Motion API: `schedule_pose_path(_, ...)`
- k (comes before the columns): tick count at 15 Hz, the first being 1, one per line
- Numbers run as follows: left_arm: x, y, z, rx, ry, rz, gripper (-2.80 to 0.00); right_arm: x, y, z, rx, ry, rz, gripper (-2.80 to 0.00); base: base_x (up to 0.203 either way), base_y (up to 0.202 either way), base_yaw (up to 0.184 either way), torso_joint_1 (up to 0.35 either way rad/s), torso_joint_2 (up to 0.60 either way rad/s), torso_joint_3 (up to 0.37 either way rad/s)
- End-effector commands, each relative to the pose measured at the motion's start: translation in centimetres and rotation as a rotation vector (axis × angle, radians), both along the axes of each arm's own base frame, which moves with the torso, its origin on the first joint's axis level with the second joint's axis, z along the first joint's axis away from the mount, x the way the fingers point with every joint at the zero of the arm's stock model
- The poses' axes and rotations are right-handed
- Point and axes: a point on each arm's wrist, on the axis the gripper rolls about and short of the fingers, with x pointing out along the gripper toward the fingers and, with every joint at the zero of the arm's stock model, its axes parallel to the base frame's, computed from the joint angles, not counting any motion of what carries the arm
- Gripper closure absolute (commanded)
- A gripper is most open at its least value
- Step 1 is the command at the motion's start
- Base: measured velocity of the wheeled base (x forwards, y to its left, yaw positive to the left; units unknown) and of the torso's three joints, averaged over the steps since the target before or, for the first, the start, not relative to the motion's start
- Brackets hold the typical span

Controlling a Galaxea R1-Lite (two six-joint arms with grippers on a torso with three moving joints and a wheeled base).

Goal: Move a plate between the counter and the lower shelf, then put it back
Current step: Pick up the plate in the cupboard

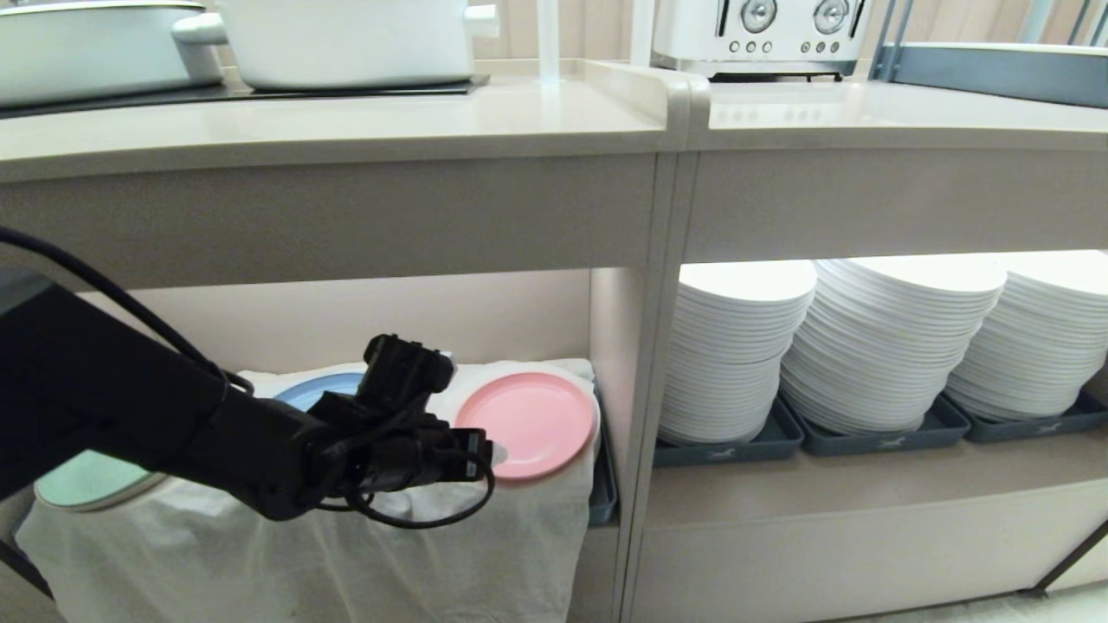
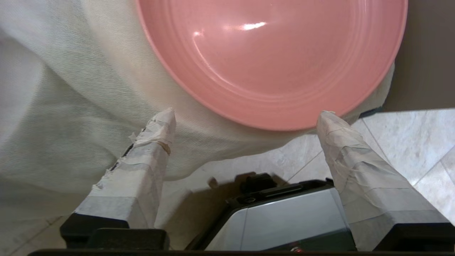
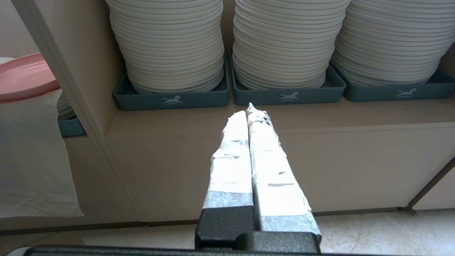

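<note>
The pink plate (image 1: 526,424) lies flat on the rumpled white cloth (image 1: 346,554) covering the lower shelf (image 1: 485,320), toward the shelf's right end, its near rim at the cloth's front edge. The left gripper (image 1: 481,453) sits just at the plate's nine o'clock, its taped jaws spread wide and holding nothing; from the wrist, the two fingertips (image 2: 163,121) flank the plate's near rim without clamping it. A blue plate (image 1: 322,388) peeks out behind the arm at the plate's nine o'clock, and a mint-green plate (image 1: 86,483) lies farther along that way. The counter (image 1: 346,130) runs overhead. The right gripper (image 3: 250,108) hangs before the stacked white plates (image 3: 170,46), jaws pressed together, empty.
</note>
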Motion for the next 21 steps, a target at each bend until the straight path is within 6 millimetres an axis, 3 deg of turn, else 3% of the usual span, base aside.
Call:
schedule_pose_path(1, 0.1, -1.0, -0.7, -0.003, 0.017, 0.020, -2.80, 0.0, 0.0, 0.0, 0.000, 0.000, -0.001, 0.00, 0.000, 0.000, 0.000, 0.000, 0.00, 0.000)
schedule_pose_path(8, 1.7, -2.4, -2.0, 0.074, -0.002, 0.193, -2.80, 0.0, 0.0, 0.0, 0.000, -0.001, -0.001, 0.00, 0.000, 0.000, 0.000, 0.000, 0.00, 0.000)
schedule_pose_path(12, 1.9, -3.3, -2.1, 0.032, 0.037, 0.259, -2.80, 0.0, 0.0, 0.0, 0.000, -0.001, 0.000, 0.00, 0.000, 0.000, 0.000, 0.000, 0.00, 0.000)
schedule_pose_path(21, 5.0, -4.7, -3.7, 0.013, 0.027, 0.381, -2.80, 0.0, 0.0, 0.0, 0.000, 0.000, 0.000, 0.00, 0.000, 0.000, 0.000, 0.000, 0.00, 0.000)
